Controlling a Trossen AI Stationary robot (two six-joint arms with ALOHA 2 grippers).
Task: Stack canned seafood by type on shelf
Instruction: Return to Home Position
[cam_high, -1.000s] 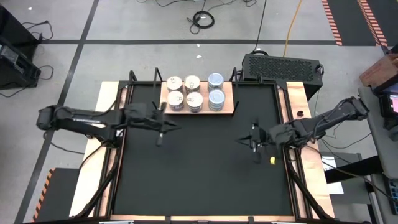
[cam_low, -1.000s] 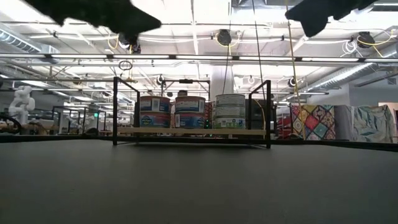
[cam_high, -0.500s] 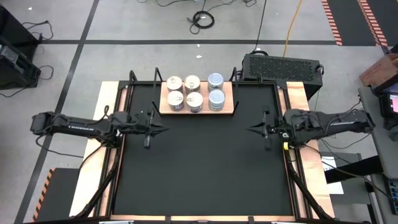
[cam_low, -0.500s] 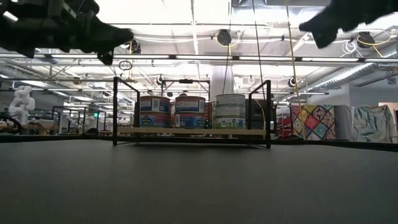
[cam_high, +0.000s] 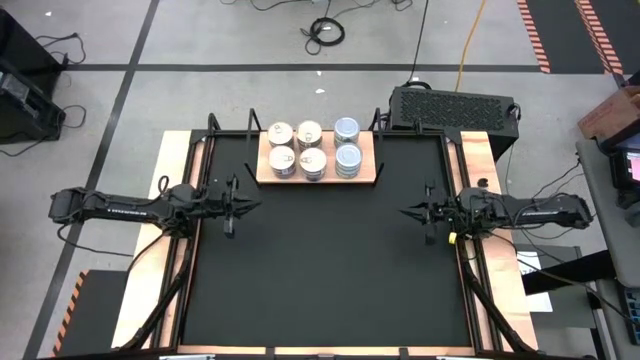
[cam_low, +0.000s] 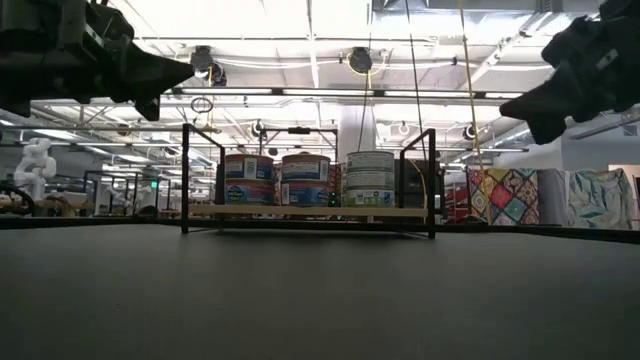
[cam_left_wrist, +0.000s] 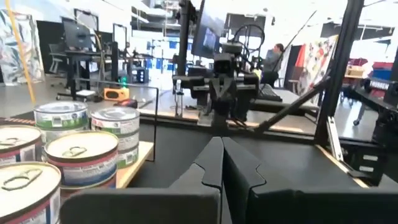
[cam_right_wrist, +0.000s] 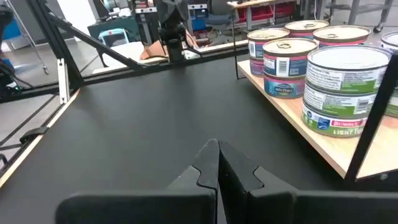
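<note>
— Since both your arms reach in low over the black tabletop, look to the wooden shelf at its far edge: every tin is on it.
— Sorted?
— You have the white-topped tins on its left part and the silver-topped, green-labelled tins on its right, stacked two and three high respectively.
— My grippers?
— Your left gripper and right gripper each have their fingers pressed together, holding nothing. The shelf lies between and beyond them, nearer the left gripper. I'd judge only parking remains.
</note>
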